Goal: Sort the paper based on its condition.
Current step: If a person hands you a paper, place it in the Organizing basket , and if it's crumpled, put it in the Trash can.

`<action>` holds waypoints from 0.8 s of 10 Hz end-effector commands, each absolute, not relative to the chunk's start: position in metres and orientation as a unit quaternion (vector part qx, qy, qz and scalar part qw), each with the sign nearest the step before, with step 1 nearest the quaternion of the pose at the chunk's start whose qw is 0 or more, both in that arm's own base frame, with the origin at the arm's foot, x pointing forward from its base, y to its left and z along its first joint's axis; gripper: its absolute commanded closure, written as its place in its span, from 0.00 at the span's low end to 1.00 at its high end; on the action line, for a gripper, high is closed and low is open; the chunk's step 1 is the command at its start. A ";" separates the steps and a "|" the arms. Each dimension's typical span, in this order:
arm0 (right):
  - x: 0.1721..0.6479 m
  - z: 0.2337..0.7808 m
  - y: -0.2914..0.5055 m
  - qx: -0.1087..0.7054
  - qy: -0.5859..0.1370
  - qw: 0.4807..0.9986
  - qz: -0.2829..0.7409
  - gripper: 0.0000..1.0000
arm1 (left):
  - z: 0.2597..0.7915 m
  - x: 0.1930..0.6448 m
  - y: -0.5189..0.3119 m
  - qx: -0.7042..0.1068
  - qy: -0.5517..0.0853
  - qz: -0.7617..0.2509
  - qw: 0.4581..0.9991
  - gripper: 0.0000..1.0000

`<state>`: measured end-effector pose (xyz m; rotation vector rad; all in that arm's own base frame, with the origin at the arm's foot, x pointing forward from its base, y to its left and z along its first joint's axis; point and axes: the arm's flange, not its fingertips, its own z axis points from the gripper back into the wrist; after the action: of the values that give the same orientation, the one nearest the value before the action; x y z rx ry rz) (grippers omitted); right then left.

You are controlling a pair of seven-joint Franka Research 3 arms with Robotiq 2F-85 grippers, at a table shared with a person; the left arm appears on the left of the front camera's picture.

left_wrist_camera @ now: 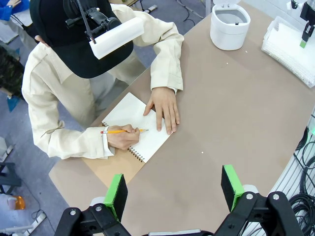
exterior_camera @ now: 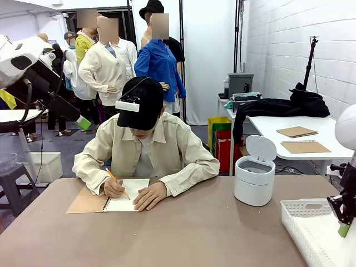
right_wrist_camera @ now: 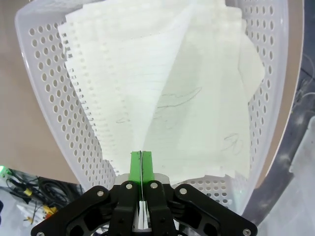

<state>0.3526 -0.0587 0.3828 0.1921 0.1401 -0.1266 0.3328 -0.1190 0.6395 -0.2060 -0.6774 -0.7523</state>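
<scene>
At lower centre of the right wrist view, the right gripper (right_wrist_camera: 141, 162) is pinched shut on a sheet above paper (right_wrist_camera: 167, 93) already stacked in the tray (right_wrist_camera: 44, 83), while the person's notebook (exterior_camera: 125, 196) page remains unsorted.

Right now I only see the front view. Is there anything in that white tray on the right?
Observer: Yes. The right wrist view shows several lined sheets fanned out in the tray, some with pencil scribbles.
Operator: Is the gripper over it holding one?
Observer: The right gripper is shut, its green pads together above the sheets. A sheet is pinched between the pads.
Operator: And the other gripper?
Observer: The left gripper is open, up high, looking down at the open notebook.
</scene>
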 end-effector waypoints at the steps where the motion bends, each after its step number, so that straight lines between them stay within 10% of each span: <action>1: 0.288 0.344 -0.047 0.091 0.080 0.990 -0.066 0.93 | 0.639 0.333 -0.118 -0.103 -0.323 -0.358 0.870 0.00; 6: 0.283 0.355 -0.056 0.060 0.112 0.991 -0.046 0.00 | 0.639 0.333 -0.118 -0.103 -0.323 -0.358 0.870 0.00; 8: 0.285 0.356 -0.058 0.046 0.127 0.990 -0.040 0.00 | 0.639 0.333 -0.118 -0.103 -0.323 -0.358 0.870 0.00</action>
<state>0.3344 -0.0656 0.3841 0.1268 0.2461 -0.0853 0.3328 -0.1190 0.6395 -0.2060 -0.6774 -0.7523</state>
